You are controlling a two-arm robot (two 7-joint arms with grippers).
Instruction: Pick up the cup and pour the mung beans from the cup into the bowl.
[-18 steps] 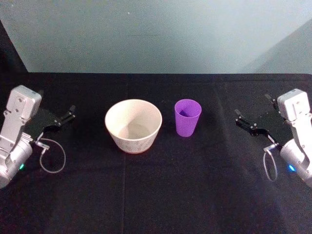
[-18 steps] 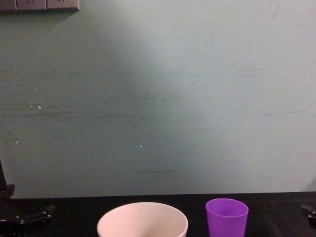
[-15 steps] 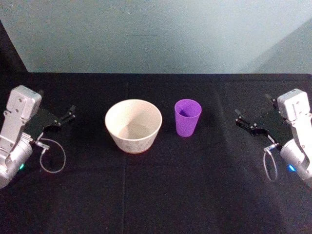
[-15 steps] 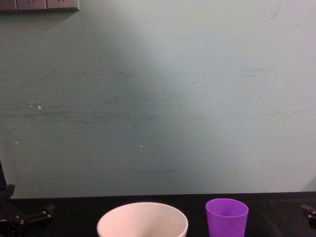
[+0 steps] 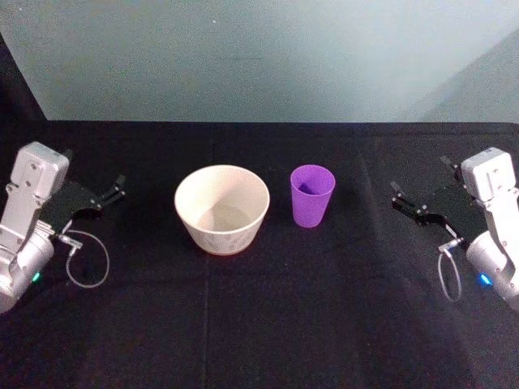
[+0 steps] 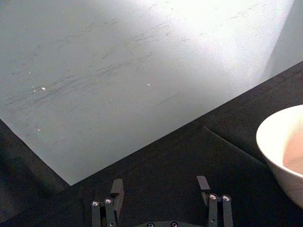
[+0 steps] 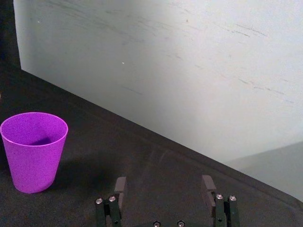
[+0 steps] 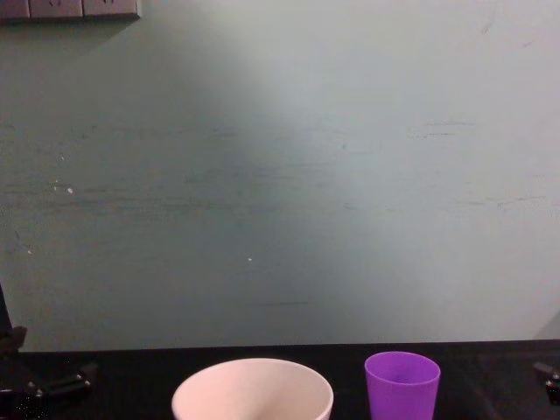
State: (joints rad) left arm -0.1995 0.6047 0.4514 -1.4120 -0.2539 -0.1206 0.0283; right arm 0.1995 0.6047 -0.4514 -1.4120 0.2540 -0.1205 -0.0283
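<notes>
The purple cup (image 5: 312, 195) stands upright on the black table, just right of the cream-white bowl (image 5: 221, 209), with a small gap between them. The mung beans are hidden inside the cup. My left gripper (image 5: 97, 172) rests open at the table's left side, well away from the bowl (image 6: 284, 146); its jaws (image 6: 160, 187) hold nothing. At the table's right side my right gripper (image 5: 418, 175) is open too, pointing toward the cup (image 7: 34, 151) from a distance, its jaws (image 7: 164, 184) apart and empty. The chest view shows the bowl (image 8: 254, 389) and the cup (image 8: 402, 385) side by side.
A black cloth (image 5: 268, 308) covers the table, which ends at a pale green wall (image 5: 259, 57) behind. A thin cable loop hangs by each wrist (image 5: 87, 261) (image 5: 448, 279). Open cloth lies between each gripper and the two vessels.
</notes>
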